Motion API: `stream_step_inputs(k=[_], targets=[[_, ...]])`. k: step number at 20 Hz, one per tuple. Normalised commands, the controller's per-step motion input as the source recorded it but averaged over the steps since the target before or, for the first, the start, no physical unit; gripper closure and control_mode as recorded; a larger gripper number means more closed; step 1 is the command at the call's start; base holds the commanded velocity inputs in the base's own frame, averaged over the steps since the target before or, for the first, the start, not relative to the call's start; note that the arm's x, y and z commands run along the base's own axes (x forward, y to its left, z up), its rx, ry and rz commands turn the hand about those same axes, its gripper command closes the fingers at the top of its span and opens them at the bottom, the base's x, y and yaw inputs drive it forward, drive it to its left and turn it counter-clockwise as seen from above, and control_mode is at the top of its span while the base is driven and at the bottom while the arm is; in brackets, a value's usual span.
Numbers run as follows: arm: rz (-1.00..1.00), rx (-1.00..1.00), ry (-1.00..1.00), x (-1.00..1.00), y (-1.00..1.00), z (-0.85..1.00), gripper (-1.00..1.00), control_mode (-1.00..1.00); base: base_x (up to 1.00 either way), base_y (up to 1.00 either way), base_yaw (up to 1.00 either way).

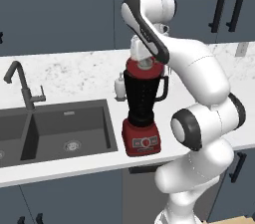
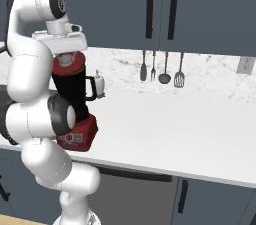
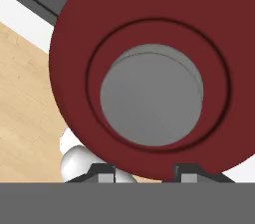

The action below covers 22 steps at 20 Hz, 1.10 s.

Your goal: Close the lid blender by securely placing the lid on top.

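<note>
Close under the hand camera sits the round red lid (image 3: 149, 68) with its flat grey knob (image 3: 152, 98) at the centre, ringed by a darker groove. Two dark fingertips (image 3: 104, 173) rise at the bottom edge, one on each side of the knob's width, apart from each other; whether they press anything cannot be told, since the lid's rim cuts across them. From the base cameras the two-finger gripper (image 1: 143, 60) is mostly hidden by the white arm's forearm and wrist, so its jaws are hard to make out there too.

Behind the jar, a small white soap bottle (image 1: 120, 86) stands near the marble backsplash, half covered by the blender. A dark double sink (image 1: 55, 131) with a dark tap (image 1: 22, 86) lies to the left in the white counter. Four hanging utensils (image 2: 161, 68) line the wall further right, too small to name surely. Dark blue cabinets run above and below.

On the white counter stands the blender (image 1: 143, 111): a tall black translucent jar with a side handle on a red boxy base with round front buttons. Its red lid rests at the jar's rim, directly under the hand; whether it is fully seated cannot be told.
</note>
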Motion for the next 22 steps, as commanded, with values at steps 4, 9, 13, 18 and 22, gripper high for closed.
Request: stream_step_inputs(k=[4, 9, 13, 18, 22], targets=[[0.06, -0.16, 0.30, 0.00, 0.11, -0.39, 1.00, -1.00, 0.00, 0.00, 0.00], [0.09, -0.08, 0.21, 0.00, 0.17, -0.19, 1.00, -1.00, 0.00, 0.00, 0.00], [0.07, 0.00, 0.02, -0.31, 0.02, 0.17, -1.00, -1.00, 0.00, 0.00, 0.00], [0.07, 0.00, -0.13, -0.93, 0.15, 0.15, -1.00, -1.00, 0.00, 0.00, 0.00], [0.11, -0.06, -0.28, -1.00, 0.34, -0.10, -1.00, -1.00, 0.00, 0.00, 0.00]])
